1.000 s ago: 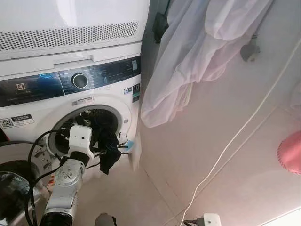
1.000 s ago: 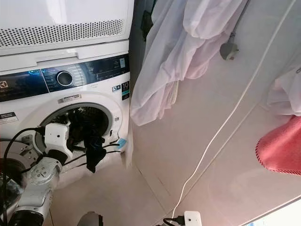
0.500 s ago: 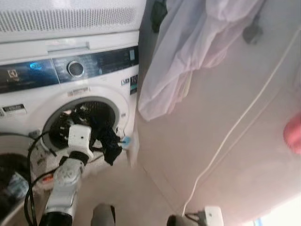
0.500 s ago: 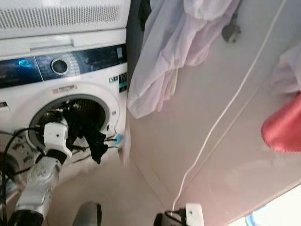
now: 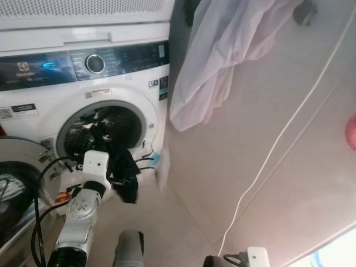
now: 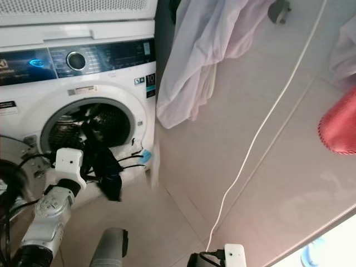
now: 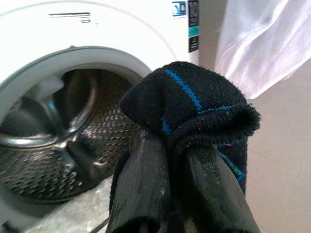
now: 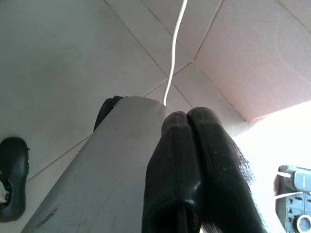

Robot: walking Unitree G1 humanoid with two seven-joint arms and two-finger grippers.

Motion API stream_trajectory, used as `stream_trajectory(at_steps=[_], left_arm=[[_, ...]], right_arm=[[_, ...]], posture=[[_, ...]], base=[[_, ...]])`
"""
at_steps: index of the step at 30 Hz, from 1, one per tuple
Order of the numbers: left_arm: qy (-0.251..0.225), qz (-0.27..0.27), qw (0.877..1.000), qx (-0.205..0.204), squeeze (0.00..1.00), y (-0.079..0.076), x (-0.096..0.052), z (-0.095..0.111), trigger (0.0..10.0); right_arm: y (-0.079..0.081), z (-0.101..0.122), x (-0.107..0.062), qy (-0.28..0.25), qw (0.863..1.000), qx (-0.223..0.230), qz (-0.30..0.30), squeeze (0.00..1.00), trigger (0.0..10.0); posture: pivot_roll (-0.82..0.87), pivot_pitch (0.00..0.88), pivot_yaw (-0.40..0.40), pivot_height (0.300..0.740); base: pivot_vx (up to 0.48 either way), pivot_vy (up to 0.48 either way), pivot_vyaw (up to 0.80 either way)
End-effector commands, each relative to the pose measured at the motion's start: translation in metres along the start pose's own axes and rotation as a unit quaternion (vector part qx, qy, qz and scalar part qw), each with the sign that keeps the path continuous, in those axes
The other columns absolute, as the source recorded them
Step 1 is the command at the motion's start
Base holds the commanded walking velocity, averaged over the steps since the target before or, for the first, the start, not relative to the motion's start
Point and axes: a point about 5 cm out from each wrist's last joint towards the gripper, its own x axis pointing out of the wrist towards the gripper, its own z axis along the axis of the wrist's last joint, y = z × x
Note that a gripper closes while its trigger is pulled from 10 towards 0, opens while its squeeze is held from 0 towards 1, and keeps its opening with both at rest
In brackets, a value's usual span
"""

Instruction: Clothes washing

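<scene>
A white front-loading washing machine (image 5: 83,83) stands ahead on my left with its round drum opening (image 5: 114,125) uncovered. My left gripper (image 5: 123,173) is shut on a black sock with blue stripes (image 7: 194,107). It holds the sock just in front of the lower right rim of the opening. The sock drapes over the fingertips and hangs below them (image 5: 128,186). No other cloth lies at the drum's mouth (image 5: 103,130). My right gripper (image 8: 192,121) hangs low over the tiled floor, shut with nothing in it.
The washer's door (image 5: 16,189) stands open at the left. A dryer (image 5: 83,11) is stacked on top. A pale garment (image 5: 222,55) hangs beside the machine. A white cable (image 5: 278,139) runs down to a plug block (image 5: 257,257). A red item (image 6: 339,128) is at the right.
The camera has shifted, so the machine sits differently in the picture. My left gripper keeps hold of the black sock at the drum's mouth, now a little lower against the opening.
</scene>
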Motion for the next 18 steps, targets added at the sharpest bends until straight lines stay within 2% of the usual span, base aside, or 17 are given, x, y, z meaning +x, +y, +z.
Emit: stream_trajectory(at_steps=[1,12,16,18], left_arm=[[0.009,-0.003,1.0,0.008,0.0,-0.004,0.0059,-0.0001,10.0],[0.021,0.007,1.0,0.006,0.0,-0.0009,0.0087,-0.0055,10.0],[0.016,0.01,1.0,0.007,0.0,-0.0001,0.0086,-0.0058,10.0],[0.016,0.01,1.0,0.007,0.0,-0.0001,0.0086,-0.0058,10.0]], right_arm=[[0.0032,-0.0146,-0.0039,0.03,0.999,0.004,0.009,0.0,10.0],[0.0038,-0.0147,-0.0039,0.03,0.999,0.004,0.01,0.0,10.0],[0.004,-0.0135,-0.0035,0.03,0.999,-0.016,0.017,0.0,10.0],[0.0039,-0.0129,-0.0036,0.026,0.999,-0.013,0.017,0.0,10.0]], posture=[[0.2,0.0,-0.138,0.595],[0.2,0.0,-0.135,0.595],[0.2,0.0,-0.136,0.595],[0.2,0.0,-0.137,0.595]], base=[[0.262,0.0,0.0],[0.272,0.0,0.0],[0.276,0.0,0.0],[0.276,0.0,0.8]])
